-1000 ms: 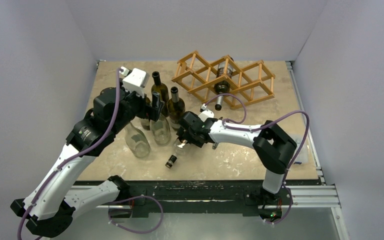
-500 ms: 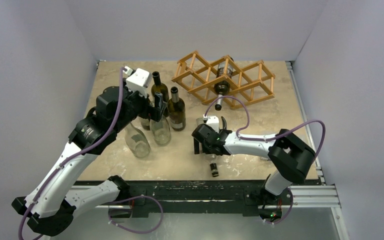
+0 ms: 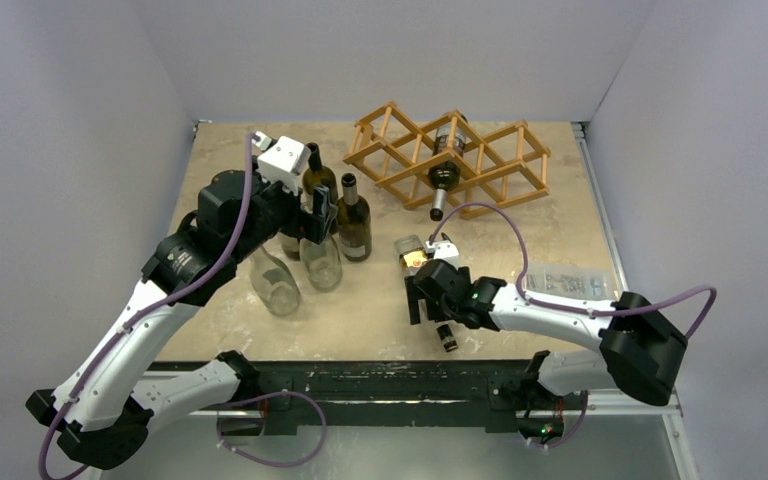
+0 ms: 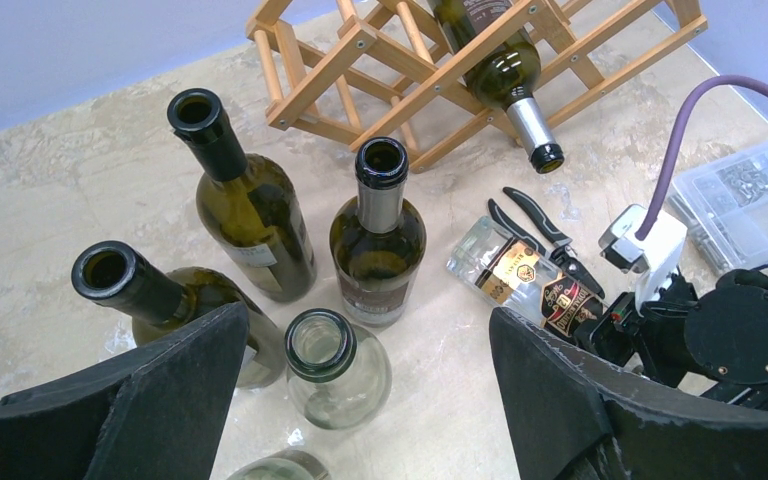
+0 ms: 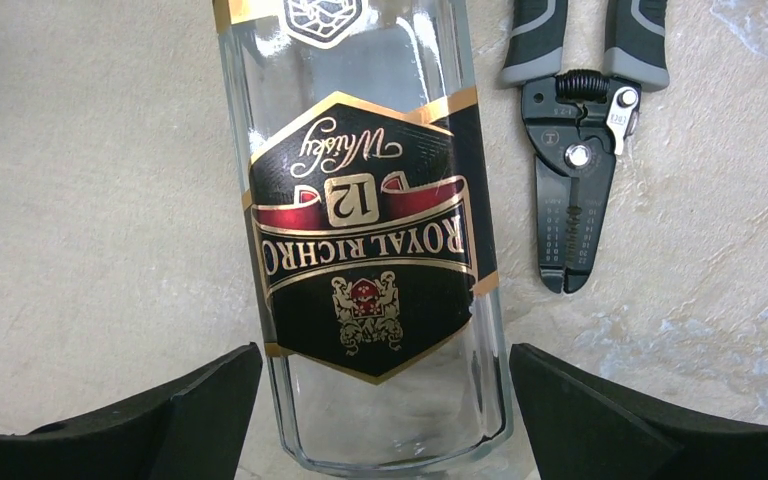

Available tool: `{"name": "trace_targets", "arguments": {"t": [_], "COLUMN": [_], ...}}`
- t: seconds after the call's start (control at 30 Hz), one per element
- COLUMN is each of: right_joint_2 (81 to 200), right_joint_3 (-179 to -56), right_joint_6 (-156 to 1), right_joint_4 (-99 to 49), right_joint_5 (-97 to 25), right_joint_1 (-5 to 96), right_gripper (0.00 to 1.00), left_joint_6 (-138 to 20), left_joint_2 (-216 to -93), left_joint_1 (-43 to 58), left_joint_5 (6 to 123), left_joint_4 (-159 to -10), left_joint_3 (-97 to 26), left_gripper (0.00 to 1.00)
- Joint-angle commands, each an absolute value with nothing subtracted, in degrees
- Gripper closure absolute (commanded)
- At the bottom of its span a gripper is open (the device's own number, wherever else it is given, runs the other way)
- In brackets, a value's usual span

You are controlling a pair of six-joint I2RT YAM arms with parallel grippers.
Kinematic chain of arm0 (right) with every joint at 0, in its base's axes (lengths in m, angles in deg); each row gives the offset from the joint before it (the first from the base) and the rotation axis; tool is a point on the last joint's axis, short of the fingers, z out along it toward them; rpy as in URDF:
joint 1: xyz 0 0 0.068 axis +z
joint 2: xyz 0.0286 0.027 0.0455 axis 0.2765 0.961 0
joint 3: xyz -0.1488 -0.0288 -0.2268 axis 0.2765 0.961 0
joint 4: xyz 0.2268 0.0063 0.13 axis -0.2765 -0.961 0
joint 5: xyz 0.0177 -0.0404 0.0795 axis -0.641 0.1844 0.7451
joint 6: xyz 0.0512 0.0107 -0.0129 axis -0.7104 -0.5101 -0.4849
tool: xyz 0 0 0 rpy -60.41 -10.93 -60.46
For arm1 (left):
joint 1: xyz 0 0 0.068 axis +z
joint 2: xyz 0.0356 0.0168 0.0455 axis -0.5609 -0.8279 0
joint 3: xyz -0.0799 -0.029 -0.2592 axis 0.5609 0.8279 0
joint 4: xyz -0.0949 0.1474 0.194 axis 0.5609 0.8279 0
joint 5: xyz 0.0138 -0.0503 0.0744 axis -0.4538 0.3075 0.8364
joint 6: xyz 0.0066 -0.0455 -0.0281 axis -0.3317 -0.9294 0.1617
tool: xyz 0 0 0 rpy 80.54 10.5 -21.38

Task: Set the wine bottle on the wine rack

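Observation:
The wooden lattice wine rack [image 3: 490,160] stands at the back and also shows in the left wrist view [image 4: 360,60]. One dark bottle [image 3: 446,158] lies in it, neck toward me. Three dark green wine bottles [image 4: 245,205] [image 4: 378,240] [image 4: 160,300] and clear ones [image 4: 335,365] stand upright at the left. My left gripper [image 3: 318,222] [image 4: 368,315] is open just above these bottles, holding nothing. My right gripper [image 3: 425,295] [image 5: 385,355] is open, its fingers on either side of a clear whisky bottle [image 5: 365,230] lying flat on the table, not closed on it.
Black-handled pliers [image 5: 575,150] lie right beside the whisky bottle. A clear plastic compartment box [image 3: 570,283] sits at the right edge. The whisky bottle's black-capped neck [image 3: 446,338] points toward the near table edge. Walls enclose the table at the back and on both sides.

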State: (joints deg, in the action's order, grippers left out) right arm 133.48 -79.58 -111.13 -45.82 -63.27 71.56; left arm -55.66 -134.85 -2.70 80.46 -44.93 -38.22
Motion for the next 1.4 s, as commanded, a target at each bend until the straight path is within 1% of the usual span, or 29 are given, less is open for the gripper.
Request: {"name": "trace_targets", "arguments": {"t": [0.0,0.27,0.3,0.47,0.6,0.7,0.73,0.83,0.87,0.97,1.0,1.03,1.17,1.3,1.37], "right_joint_2": [132.6,130.8,131.4,134.9,135.0,134.2,134.1,132.8,132.1,128.4,126.9,125.6,121.1,116.6,113.8], "right_joint_3": [-78.2,-74.3,-74.4,-77.3,-77.8,-78.1,-78.6,-78.9,-78.6,-77.8,-77.7,-77.6,-77.6,-77.5,-76.5], "right_joint_6": [-115.5,-123.8,-124.1,-127.1,-130.4,-130.9,-130.8,-130.6,-130.6,-130.4,-130.5,-130.9,-130.7,-135.2,-134.4], "right_joint_4": [-46.8,-47.8,-47.6,-50.4,-51.4,-51.4,-51.9,-52.0,-51.7,-51.6,-52.1,-52.7,-54.8,-58.5,-57.2], "right_joint_5": [-62.6,-67.2,-67.6,-71.9,-74.7,-76.4,-77.2,-78.3,-78.4,-79.0,-79.3,-79.9,-81.9,-81.7,-81.4], "right_joint_1": [72.6,79.6,79.7,82.3,84.3,84.3,84.3,84.4,84.4,84.4,84.4,84.4,84.4,84.4,84.4], "right_gripper": [0.01,0.17,0.22,0.35,0.4,0.49,0.56,0.74,0.8,0.92,0.99,1.0,1.0,1.0,1.0], "left_joint_6": [-56.1,-56.3,-56.4,-56.4,-56.3,-56.4,-56.4,-56.4,-56.6,-56.5,-56.4,-56.4,-56.8,-56.9,-56.9], "left_joint_2": [-135.0,-135.4,-135.5,-135.5,-135.4,-135.2,-135.1,-135.2,-135.1,-134.8,-134.9,-135.0,-134.9,-135.0,-135.0], "left_joint_1": [-2.5,-2.5,-2.5,-2.5,-2.6,-2.5,-2.5,-2.6,-2.5,-2.6,-2.5,-2.5,-2.6,-2.6,-2.6], "left_joint_5": [79.5,78.6,78.5,78.8,79.5,79.2,79.0,79.1,79.0,79.5,79.8,80.0,78.7,78.2,78.5], "left_joint_4": [-46.7,-46.7,-46.8,-46.7,-46.8,-46.6,-46.8,-46.4,-46.4,-46.5,-46.5,-46.4,-46.4,-46.3,-46.3], "left_joint_3": [-38.3,-38.2,-38.2,-38.2,-38.1,-38.2,-38.1,-38.4,-38.4,-38.2,-38.2,-38.3,-38.4,-38.5,-38.5], "left_gripper": [0.1,0.1,0.1,0.1,0.1,0.11,0.11,0.11,0.11,0.11,0.11,0.11,0.11,0.11,0.11]}}
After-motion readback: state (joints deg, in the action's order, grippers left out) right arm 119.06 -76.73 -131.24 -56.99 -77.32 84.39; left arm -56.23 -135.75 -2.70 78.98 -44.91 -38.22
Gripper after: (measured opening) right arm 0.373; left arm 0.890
